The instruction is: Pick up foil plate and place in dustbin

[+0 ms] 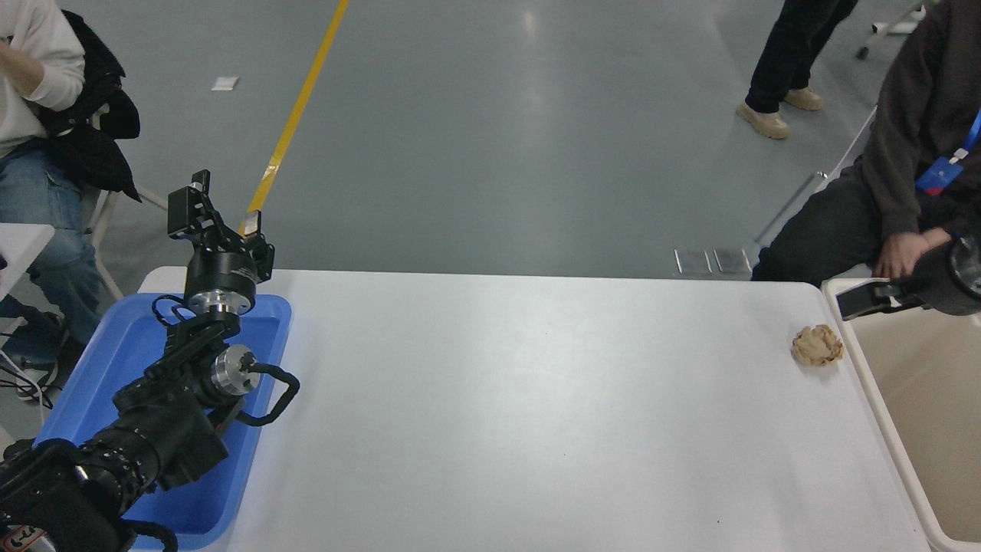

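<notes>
Right tool [870,299] above dustbin [881,383] rim, holding nothing visible.

Bright, even overhead light leaves soft pale glare streaks on the grey floor [529,115] and faint shadows on the white surface [536,422]; focus is sharp throughout.

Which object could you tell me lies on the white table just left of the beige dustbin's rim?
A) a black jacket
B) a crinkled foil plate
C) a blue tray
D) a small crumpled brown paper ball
D: the crumpled brown paper ball sits on the white table just left of the dustbin rim.
</notes>
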